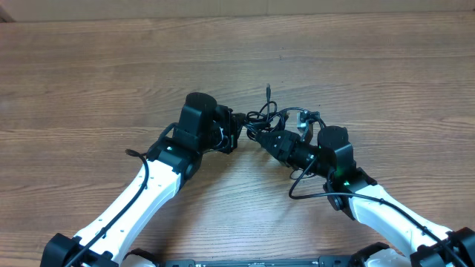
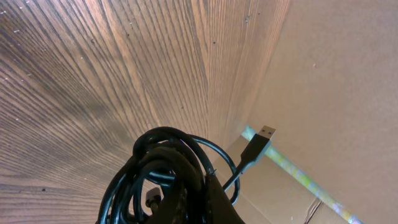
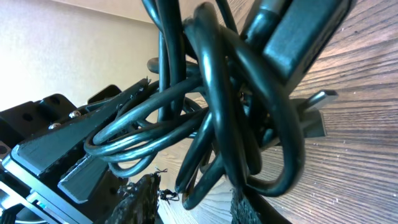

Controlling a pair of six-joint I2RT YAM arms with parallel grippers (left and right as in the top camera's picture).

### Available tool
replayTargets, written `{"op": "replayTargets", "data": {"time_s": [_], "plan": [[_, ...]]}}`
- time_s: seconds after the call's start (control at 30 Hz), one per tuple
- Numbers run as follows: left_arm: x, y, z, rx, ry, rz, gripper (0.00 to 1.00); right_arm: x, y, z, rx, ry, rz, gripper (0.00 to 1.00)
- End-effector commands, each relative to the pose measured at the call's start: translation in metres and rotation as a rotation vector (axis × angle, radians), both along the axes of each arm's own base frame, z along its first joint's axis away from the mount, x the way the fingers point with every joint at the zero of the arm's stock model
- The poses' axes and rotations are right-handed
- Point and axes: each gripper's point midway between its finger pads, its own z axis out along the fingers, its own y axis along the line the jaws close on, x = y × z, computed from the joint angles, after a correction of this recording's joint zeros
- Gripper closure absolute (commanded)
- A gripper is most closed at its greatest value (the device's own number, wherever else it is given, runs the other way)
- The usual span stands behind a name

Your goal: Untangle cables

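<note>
Overhead: tight knot of black cables (image 1: pixel 276 122) just above frame centre, over wooden table (image 1: pixel 111 74), wedged btwn both hands. Left hand (image 1: pixel 237 133) at knot's left edge, clamped tight on the cables; right hand (image 1: pixel 261 141) set into knot from lower right. Dark plug (image 1: pixel 268 92) poking toward frame top; silvery plug (image 1: pixel 303 119) at knot's right side, near right arm's wrist. Left wrist view: loops of cables (image 2: pixel 165 162) crowding lower centre, right at the fingertips, w/ USB plug (image 2: pixel 257 147) sticking out to the right, metal tip uppermost. Right wrist view: cables (image 3: pixel 217 106) filling mid-frame, cords running down btwn right hand's fingers (image 3: pixel 144 199), jaws partway apart; can't tell whether pinching the cords or merely around them. Left hand at lower left of that view, several loops draped across its fingers. Knot held off table
</note>
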Motion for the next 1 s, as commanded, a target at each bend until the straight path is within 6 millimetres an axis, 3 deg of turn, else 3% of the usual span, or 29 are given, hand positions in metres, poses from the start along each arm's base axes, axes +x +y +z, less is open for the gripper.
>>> {"op": "replayTargets", "data": {"time_s": [0.0, 0.33, 0.53, 0.67, 0.97], "plan": [[-0.0070, -0.0114, 0.0107, -0.032, -0.018, -0.071, 0.96, 0.0083, -0.0033, 0.0052, -0.008, -0.026, -0.040, 0.63], [-0.0110, -0.0163, 0.0126, -0.054, -0.011, -0.102, 0.96, 0.0112, -0.0057, 0.0043, -0.016, -0.029, -0.061, 0.65], [-0.0123, -0.0176, 0.0130, -0.060, -0.008, -0.111, 0.96, 0.0101, -0.0065, 0.0008, -0.024, -0.014, -0.063, 0.76], [-0.0129, -0.0183, 0.0132, -0.063, -0.007, -0.115, 0.96, 0.0090, -0.0073, -0.0028, -0.032, 0.001, -0.064, 0.96], [-0.0111, -0.0163, 0.0126, -0.055, -0.010, -0.102, 0.96, 0.0079, -0.0065, -0.0026, -0.029, 0.002, -0.057, 0.96]]}}
